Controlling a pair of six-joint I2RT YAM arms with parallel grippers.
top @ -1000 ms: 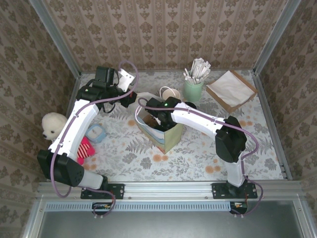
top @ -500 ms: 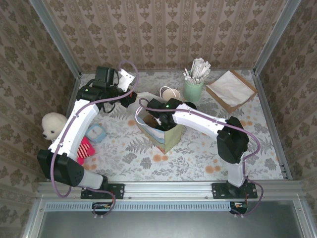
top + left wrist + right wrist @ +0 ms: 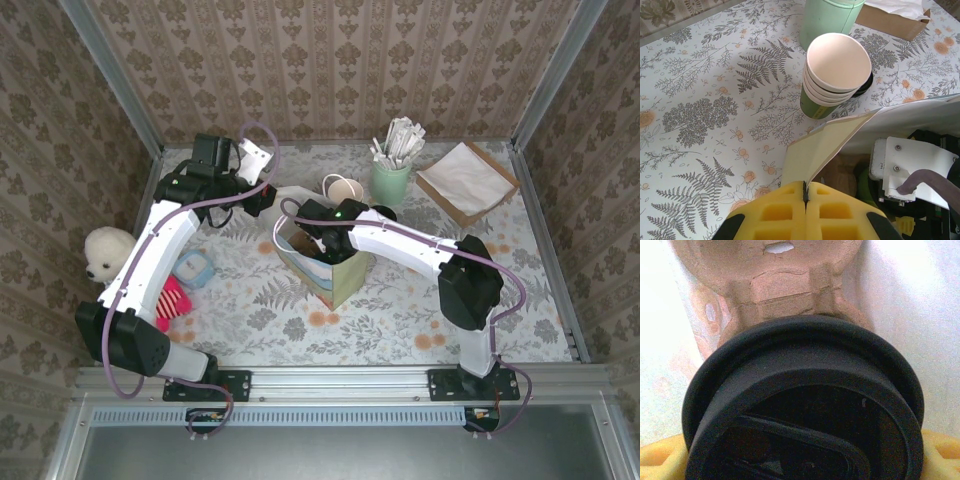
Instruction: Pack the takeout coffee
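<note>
Coffee (image 3: 805, 405) sits lid-up between the right gripper's (image 3: 318, 243) fingers, which look clamped on the cup, low inside the bag (image 3: 345, 278). Can't tell if it's touching the bottom yet. So mostly packed, I'd say. What's left is setting it down, letting go and backing out. Left gripper (image 3: 805, 194) is pinched shut on the bag's rim, holding it open. Farther back are the cup stack (image 3: 837, 70) and stick holder (image 3: 827, 20).

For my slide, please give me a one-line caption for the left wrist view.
Left hand pinches the rim of the paper bag, beside a stack of lidless green cups.
</note>
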